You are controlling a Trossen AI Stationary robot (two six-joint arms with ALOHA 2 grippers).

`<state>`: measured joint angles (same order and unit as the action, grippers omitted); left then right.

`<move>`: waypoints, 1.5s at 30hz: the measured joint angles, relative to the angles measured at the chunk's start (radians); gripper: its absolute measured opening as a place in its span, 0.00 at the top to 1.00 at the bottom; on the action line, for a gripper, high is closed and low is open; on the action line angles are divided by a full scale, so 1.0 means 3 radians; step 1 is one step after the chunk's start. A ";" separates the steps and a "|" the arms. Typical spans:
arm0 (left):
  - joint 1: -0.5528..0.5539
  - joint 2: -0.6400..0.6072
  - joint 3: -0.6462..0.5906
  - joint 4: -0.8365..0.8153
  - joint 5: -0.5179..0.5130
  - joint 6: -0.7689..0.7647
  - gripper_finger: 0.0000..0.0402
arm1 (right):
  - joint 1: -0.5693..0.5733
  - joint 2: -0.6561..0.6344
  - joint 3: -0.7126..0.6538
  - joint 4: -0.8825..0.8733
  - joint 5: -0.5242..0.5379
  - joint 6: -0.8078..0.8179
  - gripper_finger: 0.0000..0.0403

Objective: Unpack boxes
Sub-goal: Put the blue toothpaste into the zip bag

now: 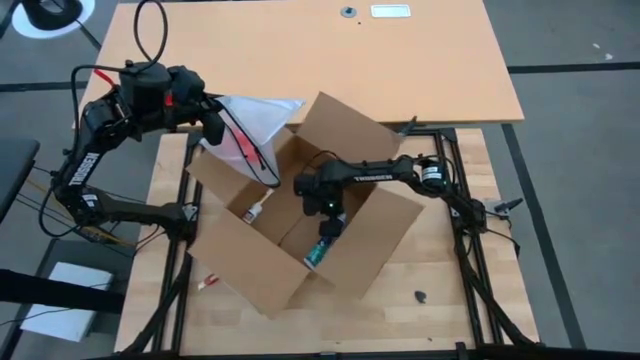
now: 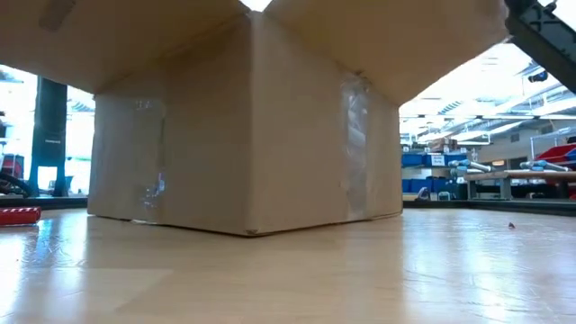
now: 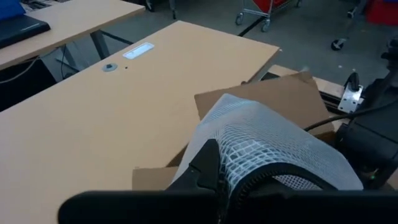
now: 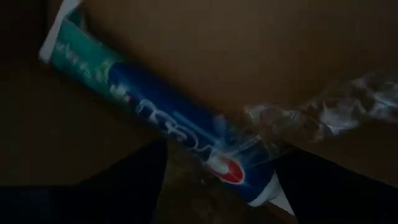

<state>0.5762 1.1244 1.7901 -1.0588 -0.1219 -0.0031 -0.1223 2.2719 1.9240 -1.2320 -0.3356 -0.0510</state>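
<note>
The right gripper (image 1: 330, 222) hung inside the carton (image 1: 300, 215), fingers apart over a toothpaste tube (image 4: 155, 112); the left gripper (image 1: 214, 128) pinched a clear bag (image 1: 250, 120).

The open carton (image 1: 300, 225) fills the middle of the surface (image 1: 440, 310); its four spread flaps block your low approaches from every side. Enter from above only. Inside, the right gripper (image 1: 326, 222), jaws wide, occupies the near corner over a toothpaste tube (image 4: 155, 112). The left gripper (image 1: 215, 128), closed on a plastic bag (image 1: 250, 125), obstructs the far-left flap. You find free room along the near-right edge.
</note>
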 joint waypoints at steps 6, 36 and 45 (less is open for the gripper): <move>0.0000 0.0000 -0.0001 0.0001 0.0000 0.0000 0.99 | 0.0165 0.0001 -0.0034 0.0068 0.0508 -0.0769 0.27; 0.0000 0.0001 -0.0001 0.0049 0.0064 0.0174 0.99 | 0.0222 -0.0051 -0.0010 -0.1107 0.0112 0.1004 0.27; 0.0000 0.0001 -0.0001 0.0074 0.0072 0.0183 0.99 | 0.0222 -0.0074 -0.0575 -0.0878 0.0055 0.1463 0.27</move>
<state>0.5762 1.1248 1.7897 -1.0365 -0.1001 0.0517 -0.0559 2.2496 1.7516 -1.4953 -0.3190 0.3880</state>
